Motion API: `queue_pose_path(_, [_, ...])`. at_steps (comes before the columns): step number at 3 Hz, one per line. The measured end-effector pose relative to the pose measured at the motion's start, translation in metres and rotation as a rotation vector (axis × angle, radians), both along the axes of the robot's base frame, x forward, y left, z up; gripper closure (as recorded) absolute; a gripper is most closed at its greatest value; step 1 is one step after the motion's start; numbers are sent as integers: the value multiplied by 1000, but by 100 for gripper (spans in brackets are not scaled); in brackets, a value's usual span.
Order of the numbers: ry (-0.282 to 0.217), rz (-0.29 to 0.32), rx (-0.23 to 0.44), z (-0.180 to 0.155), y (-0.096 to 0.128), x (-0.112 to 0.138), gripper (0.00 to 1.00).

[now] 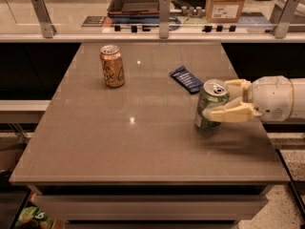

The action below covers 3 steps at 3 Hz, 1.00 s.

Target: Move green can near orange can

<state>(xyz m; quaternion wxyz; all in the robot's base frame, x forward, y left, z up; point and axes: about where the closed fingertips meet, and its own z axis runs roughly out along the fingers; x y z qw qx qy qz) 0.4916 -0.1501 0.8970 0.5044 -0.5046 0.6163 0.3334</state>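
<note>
The green can (208, 108) stands near the right edge of the brown table (133, 147), silver top showing. My gripper (218, 99) reaches in from the right, with one pale finger behind the can and one in front, shut on it. The can's base sits at or just above the tabletop. The orange can (112, 67) stands upright at the table's far left, well apart from the green can.
A flat blue snack wrapper (187, 79) lies just behind and left of the green can. A glass barrier with metal posts (164, 11) runs along the table's far edge, with a tray and a cardboard box (224, 3) beyond it.
</note>
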Motion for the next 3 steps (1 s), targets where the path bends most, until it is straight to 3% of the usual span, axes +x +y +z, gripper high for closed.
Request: queue_pose_path(3, [14,-130,81,27,109,51,100])
